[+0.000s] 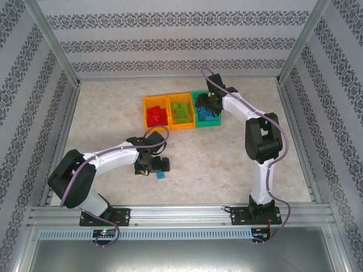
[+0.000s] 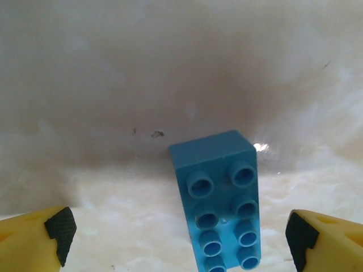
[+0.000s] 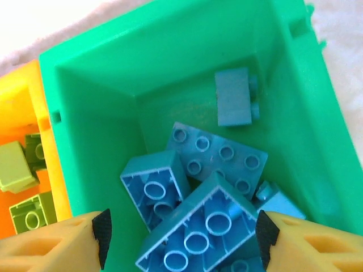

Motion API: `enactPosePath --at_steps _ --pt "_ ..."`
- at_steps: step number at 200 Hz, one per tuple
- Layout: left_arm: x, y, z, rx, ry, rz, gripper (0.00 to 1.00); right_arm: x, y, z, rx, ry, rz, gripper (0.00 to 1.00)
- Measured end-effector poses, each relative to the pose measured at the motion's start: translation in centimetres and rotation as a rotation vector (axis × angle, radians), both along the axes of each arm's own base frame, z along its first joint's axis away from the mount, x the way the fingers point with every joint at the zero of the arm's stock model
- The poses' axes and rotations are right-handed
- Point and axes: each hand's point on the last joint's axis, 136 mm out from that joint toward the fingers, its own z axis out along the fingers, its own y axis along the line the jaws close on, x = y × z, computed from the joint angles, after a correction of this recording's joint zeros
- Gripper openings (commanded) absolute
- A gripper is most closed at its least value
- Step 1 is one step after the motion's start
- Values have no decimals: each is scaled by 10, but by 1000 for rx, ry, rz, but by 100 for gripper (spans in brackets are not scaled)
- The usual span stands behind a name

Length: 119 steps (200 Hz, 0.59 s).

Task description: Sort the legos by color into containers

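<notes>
Three bins (image 1: 182, 127) side by side, bricks (image 1: 181, 112) inside each; lone brick (image 1: 162, 176) on table (image 1: 227, 158) in front, apart.

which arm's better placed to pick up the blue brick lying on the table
Left. The left gripper, open, straddles the blue brick, a finger on each side. The right gripper hangs over the green bin, well away from it.

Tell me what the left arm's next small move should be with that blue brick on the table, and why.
Probably lower the left gripper and close on the blue brick. Its jaws stand wide open with the brick lying loose on the table between them, and the other blue bricks already sit in the green bin.
</notes>
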Motion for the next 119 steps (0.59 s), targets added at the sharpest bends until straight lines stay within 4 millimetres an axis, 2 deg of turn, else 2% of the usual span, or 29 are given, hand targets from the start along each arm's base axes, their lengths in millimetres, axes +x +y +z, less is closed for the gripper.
enactPosePath --at_steps 19,39,59,76,95,119 --pt "-2 -4 -5 8 23 0 92 -10 -1 5 15 -8 0 76" --pt "0 -11 -8 13 37 -5 89 -19 -4 22 28 -46 -1 76" --pt "0 -9 -10 38 57 2 81 -29 -8 40 40 -90 -2 76" --pt "0 -8 -11 56 67 4 71 -39 -12 51 43 -120 -6 77" --pt "0 -5 -13 84 79 4 59 -53 -20 52 30 -128 -14 77" --pt "0 -3 -14 112 96 -7 44 -71 -33 42 5 -111 -34 77"
